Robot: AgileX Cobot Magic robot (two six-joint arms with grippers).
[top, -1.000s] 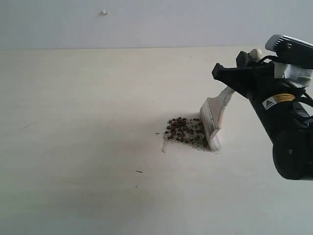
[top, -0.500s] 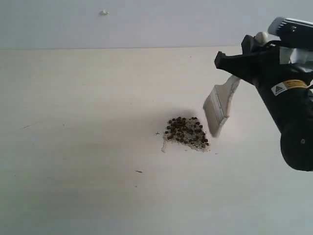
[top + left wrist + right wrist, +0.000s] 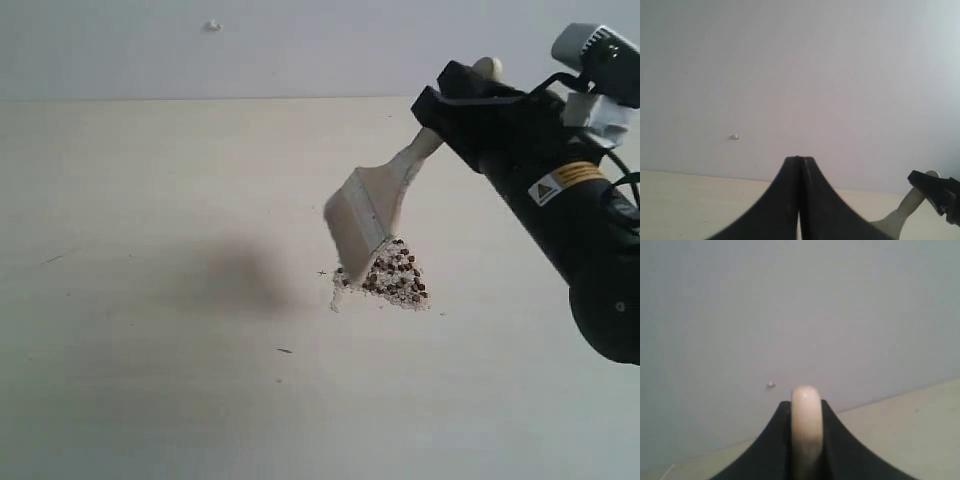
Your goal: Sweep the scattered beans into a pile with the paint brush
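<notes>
The beans lie in a small pile mixed with whitish grains in the middle of the pale table. The paint brush hangs tilted over the pile's left side, bristles down near the beans; whether they touch is unclear. My right gripper is shut on its wooden handle, whose rounded end pokes up between the jaws in the right wrist view. My left gripper is shut on nothing and points at the wall; it is outside the exterior view. The brush handle shows at that view's edge.
A grey wall with a small white bump rises behind the table. A few tiny dark specks mark the tabletop. The right arm's black body fills the right side.
The brush lifted off the pile's right side, then swung left over the pile to its left edge. The pile has stayed in place.
</notes>
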